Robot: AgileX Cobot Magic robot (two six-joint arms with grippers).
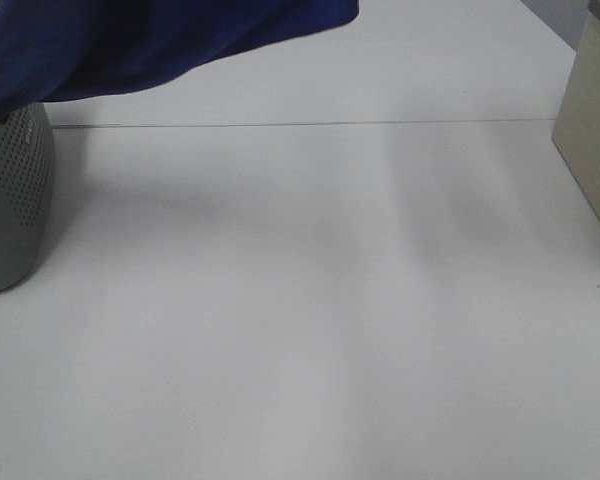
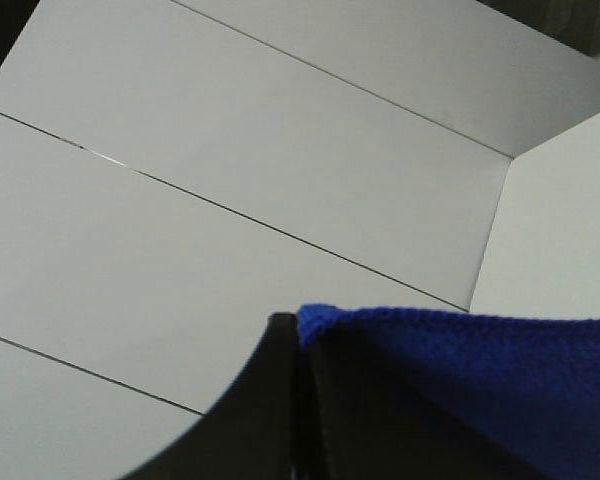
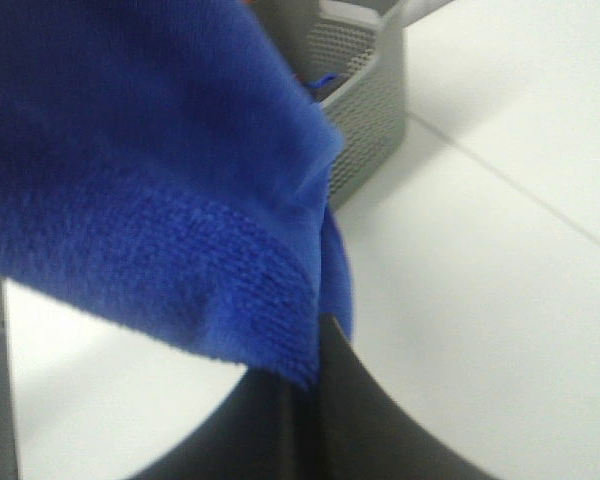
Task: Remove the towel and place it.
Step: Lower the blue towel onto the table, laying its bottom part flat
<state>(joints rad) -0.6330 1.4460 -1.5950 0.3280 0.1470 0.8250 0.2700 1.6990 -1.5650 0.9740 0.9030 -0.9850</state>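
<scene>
Far left, over the basket (image 1: 15, 200): towel (image 1: 130, 45) aloft.
Soft, limp, light; left gripper (image 2: 298, 345) and right gripper (image 3: 315, 385) each clamp shut on its hem.

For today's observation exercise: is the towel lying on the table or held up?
Held up: the towel hangs above the table, pinched by left gripper and right gripper.

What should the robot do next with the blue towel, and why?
Probably carry the towel sideways, away from the grey basket, over the white table. The left gripper and right gripper pinch it and it hangs lifted, but one end overlaps the basket's top, so it should clear that before lowering.
</scene>
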